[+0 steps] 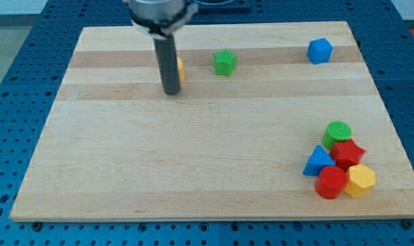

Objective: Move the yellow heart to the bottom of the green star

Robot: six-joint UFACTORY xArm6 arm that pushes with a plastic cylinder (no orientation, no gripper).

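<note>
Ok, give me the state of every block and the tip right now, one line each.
my tip: at yellow heart's near side
yellow heart: mostly hidden behind rod
green star: alone, right of heart
blue block: alone, top right
green cylinder, red star, blue triangle, red block, yellow block: clustered

A single camera is looking down at a slant from beyond the view's bottom edge of the wooden board (193, 171), taking in nearly the whole board at middling range with blue perforated table (16, 41) showing round it, while the arm's upper part is running off the view's top.
</note>
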